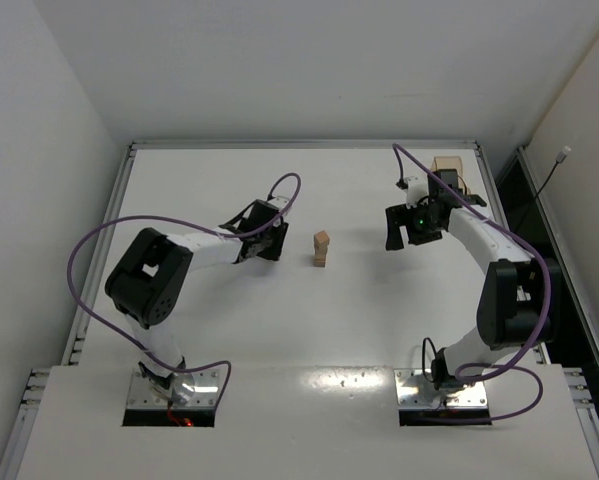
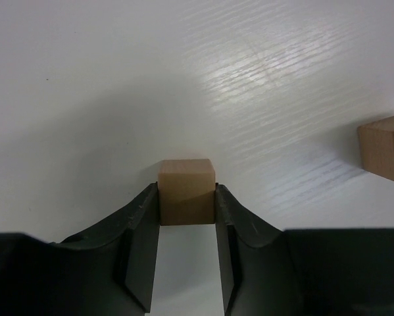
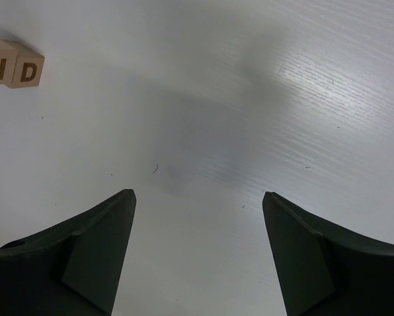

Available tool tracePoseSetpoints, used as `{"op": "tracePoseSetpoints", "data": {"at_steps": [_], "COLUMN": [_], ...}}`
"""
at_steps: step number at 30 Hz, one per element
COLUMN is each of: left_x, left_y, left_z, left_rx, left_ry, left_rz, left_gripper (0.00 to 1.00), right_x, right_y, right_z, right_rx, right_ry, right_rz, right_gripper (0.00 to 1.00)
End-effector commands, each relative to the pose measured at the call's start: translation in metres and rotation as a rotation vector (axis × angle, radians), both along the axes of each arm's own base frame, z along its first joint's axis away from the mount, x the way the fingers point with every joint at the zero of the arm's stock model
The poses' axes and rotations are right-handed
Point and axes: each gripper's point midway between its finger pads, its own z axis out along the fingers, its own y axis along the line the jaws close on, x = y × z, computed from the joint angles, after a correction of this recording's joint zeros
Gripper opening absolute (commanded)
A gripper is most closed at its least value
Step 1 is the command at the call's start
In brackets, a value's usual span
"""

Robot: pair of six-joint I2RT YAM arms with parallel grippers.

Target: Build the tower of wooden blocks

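The tower (image 1: 321, 248) is a short column of tan cubes at the table's middle. My left gripper (image 1: 267, 246) is just left of it, shut on a plain wood block (image 2: 187, 191) pinched between the fingertips, low over the table. In the left wrist view the gripper (image 2: 187, 199) has the tower's side (image 2: 385, 146) at the right edge. My right gripper (image 1: 404, 240) is right of the tower, open and empty. In the right wrist view the gripper (image 3: 198, 197) hangs over bare table, and lettered faces of the tower (image 3: 12, 66) show at the top left.
A translucent tan tray (image 1: 447, 168) stands at the back right corner, behind my right arm. Purple cables loop above both arms. Raised rails edge the white table (image 1: 209, 190).
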Motion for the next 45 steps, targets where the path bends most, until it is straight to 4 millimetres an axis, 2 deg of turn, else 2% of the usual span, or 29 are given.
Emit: {"op": "tracePoseSetpoints", "data": {"at_steps": [1,3,4,6,7,9,14,16,17,18,19,20,21,23,24,27,30,33,35,38,40,41,43,45], "left_x": [0.008,0.009,0.009,0.01,0.012,0.007,0.022,0.015,0.024,0.024,0.012,0.016,0.014,0.003,0.003,-0.01,-0.029,-0.032,-0.031,-0.027,-0.028,-0.03,-0.029,-0.028], "left_y": [0.013,0.015,0.015,0.013,0.011,0.008,-0.013,-0.021,-0.027,-0.028,-0.032,-0.031,-0.032,-0.034,-0.036,-0.045,-0.054,-0.053,-0.055,-0.057,-0.065,-0.068,-0.076,-0.082], "left_z": [-0.001,-0.001,-0.001,0.005,0.017,0.024,0.088,0.107,0.128,0.137,0.139,0.152,0.155,0.166,0.183,0.203,0.21,0.215,0.208,0.21,0.207,0.197,0.204,0.198], "left_rx": [0.047,0.06,0.06,0.046,0.03,0.013,-0.048,-0.065,-0.092,-0.105,-0.125,-0.139,-0.135,-0.141,-0.151,-0.175,-0.198,-0.193,-0.189,-0.185,-0.171,-0.154,-0.146,-0.138], "left_ry": [-0.005,-0.012,-0.012,-0.021,-0.048,-0.043,-0.128,-0.097,-0.115,-0.101,-0.052,-0.064,-0.061,-0.045,-0.073,-0.075,-0.037,-0.042,-0.023,-0.034,-0.027,-0.007,-0.034,-0.02], "left_rz": [0.037,0.038,0.038,0.032,0.033,0.0,-0.088,-0.155,-0.176,-0.186,-0.221,-0.233,-0.255,-0.316,-0.339,-0.465,-0.611,-0.632,-0.645,-0.652,-0.676,-0.687,-0.708,-0.726], "left_gripper": [0.27,0.21,0.11,0.02,0.0,0.0,0.0,0.0,0.0,0.0,0.0,0.0,0.0,0.0,0.0,0.0,0.0,0.0,0.0,0.0,0.0,0.0,0.0,0.0], "right_x": [0.016,0.016,0.016,0.016,0.016,0.016,0.016,0.018,0.018,0.018,0.018,0.016,0.016,0.015,0.016,0.015,0.015,0.013,0.013,0.013,0.015,0.015,0.018,0.018], "right_y": [0.002,0.002,0.002,0.002,0.002,0.002,0.002,0.005,0.005,0.005,0.005,0.005,0.005,0.007,0.007,0.009,0.01,0.01,0.01,0.01,0.01,0.01,0.01,0.01], "right_z": [0.016,0.016,0.016,0.016,0.016,0.016,0.016,0.019,0.019,0.019,0.019,0.018,0.021,0.022,0.025,0.026,0.026,0.026,0.026,0.026,0.029,0.029,0.032,0.032], "right_rx": [0.021,0.021,0.021,0.021,0.021,0.021,0.021,0.022,0.022,0.022,0.022,0.021,0.022,0.03,0.03,0.039,0.047,0.043,0.043,0.043,0.043,0.043,0.043,0.043], "right_ry": [-0.059,-0.059,-0.059,-0.059,-0.059,-0.059,-0.059,-0.068,-0.068,-0.068,-0.068,-0.059,-0.068,-0.068,-0.079,-0.079,-0.078,-0.072,-0.072,-0.072,-0.082,-0.082,-0.091,-0.091], "right_rz": [0.004,0.004,0.004,0.004,0.004,0.004,0.004,0.013,0.013,0.013,0.013,0.013,0.013,0.018,0.018,0.023,0.027,0.035,0.035,0.035,0.035,0.035,0.035,0.035], "right_gripper": [0.75,0.75,0.75,0.75,0.75,0.75,0.75,0.75,0.75,0.75,0.75,0.75,0.75,0.75,0.75,0.75,0.75,0.75,0.75,0.75,0.75,0.75,0.75,0.75]}}
